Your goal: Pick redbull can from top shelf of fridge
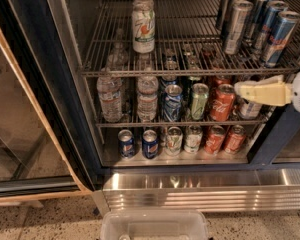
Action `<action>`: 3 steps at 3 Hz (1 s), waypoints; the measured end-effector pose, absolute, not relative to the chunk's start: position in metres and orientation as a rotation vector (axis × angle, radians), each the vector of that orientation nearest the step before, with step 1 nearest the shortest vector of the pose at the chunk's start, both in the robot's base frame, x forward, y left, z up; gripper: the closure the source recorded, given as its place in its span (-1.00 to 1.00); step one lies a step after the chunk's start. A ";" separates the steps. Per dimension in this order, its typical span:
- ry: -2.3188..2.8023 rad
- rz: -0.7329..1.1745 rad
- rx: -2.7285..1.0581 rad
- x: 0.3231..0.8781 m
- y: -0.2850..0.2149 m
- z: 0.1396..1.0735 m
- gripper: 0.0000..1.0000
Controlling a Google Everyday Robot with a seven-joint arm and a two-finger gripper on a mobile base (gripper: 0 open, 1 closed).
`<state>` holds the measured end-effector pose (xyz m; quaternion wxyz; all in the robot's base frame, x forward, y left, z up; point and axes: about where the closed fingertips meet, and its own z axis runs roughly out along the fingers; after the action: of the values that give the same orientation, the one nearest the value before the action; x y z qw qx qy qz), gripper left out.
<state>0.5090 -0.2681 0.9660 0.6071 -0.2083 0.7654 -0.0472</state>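
Observation:
The fridge (65, 109) stands open, with a dark frame and wire racks. On the top shelf (190, 72) a row of slim cans runs back at the far right. The front one is a blue-and-silver redbull can (280, 38), with another like it (268, 23) behind. My gripper (239, 89), cream coloured, reaches in from the right edge and points left. It is in front of the middle shelf, just below the top shelf's front rail and lower left of the redbull can. It touches no can.
A white-green 7up bottle (143, 29) stands mid-left on the top shelf, with silver-grey slim cans (237, 26) beside the redbull cans. Water bottles (110, 96) and soda cans (221, 103) fill the lower racks. A glass door (20, 134) is at the left and a clear bin (155, 226) on the floor.

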 end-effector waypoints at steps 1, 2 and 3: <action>1.689 -0.101 -0.357 0.513 -0.301 0.974 -1.00; 1.629 -0.032 -0.329 0.519 -0.297 0.974 -1.00; 1.586 0.100 -0.392 0.531 -0.275 0.975 -1.00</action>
<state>0.5308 -0.2749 0.9745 0.6833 -0.1748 0.7075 0.0445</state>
